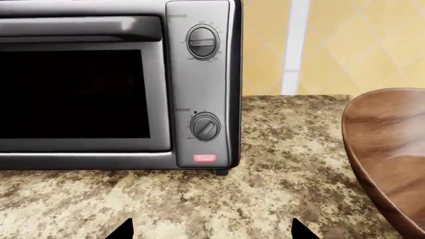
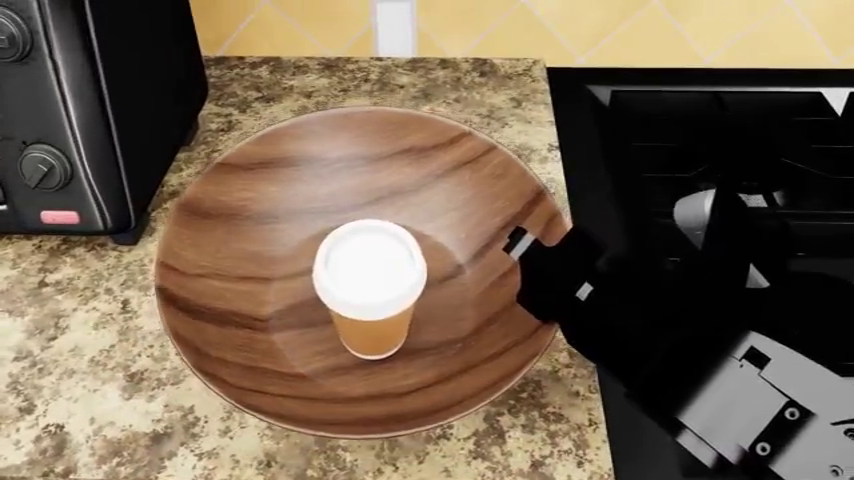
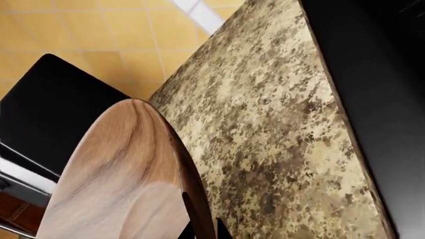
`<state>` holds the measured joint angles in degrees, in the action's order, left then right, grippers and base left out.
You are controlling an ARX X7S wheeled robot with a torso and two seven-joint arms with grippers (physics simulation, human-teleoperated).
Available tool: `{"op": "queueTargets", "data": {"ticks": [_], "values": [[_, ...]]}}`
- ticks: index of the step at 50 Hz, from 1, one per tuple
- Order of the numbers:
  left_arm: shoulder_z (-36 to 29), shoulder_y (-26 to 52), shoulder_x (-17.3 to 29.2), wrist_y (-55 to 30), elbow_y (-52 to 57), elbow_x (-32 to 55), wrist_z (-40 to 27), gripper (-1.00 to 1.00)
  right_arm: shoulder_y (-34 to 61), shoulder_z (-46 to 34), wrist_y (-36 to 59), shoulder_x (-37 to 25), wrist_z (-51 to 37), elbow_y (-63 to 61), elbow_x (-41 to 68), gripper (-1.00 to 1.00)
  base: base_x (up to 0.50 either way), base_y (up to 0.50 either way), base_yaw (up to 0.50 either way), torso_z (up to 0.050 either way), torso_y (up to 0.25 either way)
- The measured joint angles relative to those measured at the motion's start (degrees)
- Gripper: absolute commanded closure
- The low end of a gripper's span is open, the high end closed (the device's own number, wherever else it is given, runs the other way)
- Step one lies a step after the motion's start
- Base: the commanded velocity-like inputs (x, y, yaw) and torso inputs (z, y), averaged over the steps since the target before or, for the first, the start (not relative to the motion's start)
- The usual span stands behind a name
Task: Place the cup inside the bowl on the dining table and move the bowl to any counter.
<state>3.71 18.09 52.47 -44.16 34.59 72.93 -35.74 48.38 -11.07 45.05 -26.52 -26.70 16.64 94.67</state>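
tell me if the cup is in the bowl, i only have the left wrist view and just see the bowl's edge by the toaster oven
Observer: Yes. The head view shows the cup standing upright in the middle of the bowl.
Operator: what's holding the bowl
Observer: The right tool. In the right wrist view its fingertips straddle the rim, on the side toward the black cooktop.
Operator: what's under it
Observer: The speckled counter, between the toaster oven and the cooktop. I cannot tell whether the bowl rests on it.
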Motion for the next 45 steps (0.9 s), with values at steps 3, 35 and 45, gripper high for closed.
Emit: {"op": "queueTargets", "data": {"ticks": [3,35,45], "values": [[0.1,-0.3,0.0,0.1,0.0,-0.1,0.0,-1.0,-0.2,-0.3,-0.2,0.2,0.3,0.4,-0.3,1.0,0.0,0.0,0.0,0.0,0.0],[1.2,-3.0,0.0,1.3,0.5,-0.4,0.4,-1.0,-2.5,-2.4,-1.6,1.4,3.0,4.4,-3.1,1.0,0.0,0.0,0.0,0.0,0.0],[1.4,-3.5,-0.1,1.6,0.6,-0.6,0.5,-1.0,-2.4,-3.1,-1.7,1.6,3.6,5.5,-3.9,1.0,0.0,0.0,0.0,0.0,0.0]]}}
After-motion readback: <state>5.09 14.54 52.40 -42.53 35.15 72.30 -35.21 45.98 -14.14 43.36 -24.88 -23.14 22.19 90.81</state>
